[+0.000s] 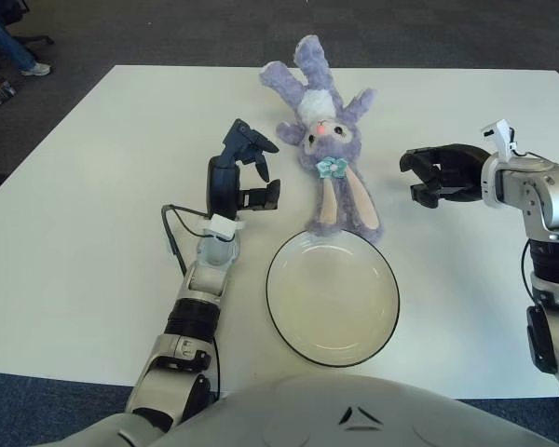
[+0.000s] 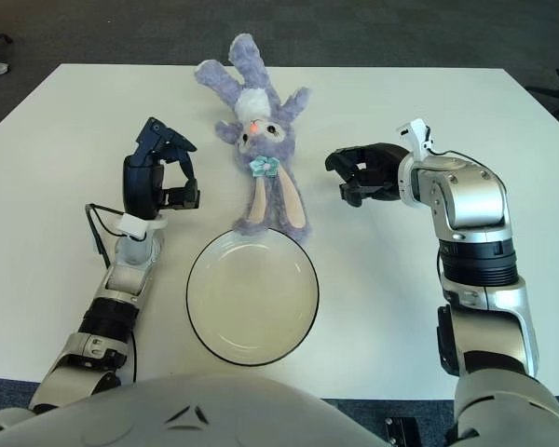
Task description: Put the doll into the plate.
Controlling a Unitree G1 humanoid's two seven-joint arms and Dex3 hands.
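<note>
Lying face-up beyond the round cream black-rimmed plate (image 1: 333, 346), purple plush rabbit doll (image 1: 327, 140), ears touching the rim, left hand (image 1: 245, 174) left of doll, fingers curled, empty, right hand (image 1: 443, 174) right of doll, fingers loosely curled, empty.

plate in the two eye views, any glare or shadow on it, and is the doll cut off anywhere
Left eye view: plate evenly lit, only a soft sheen, no harsh glare; doll fully in frame, ears just reaching the rim. Right eye view: faint shadows beside the left hand and the right hand.
</note>
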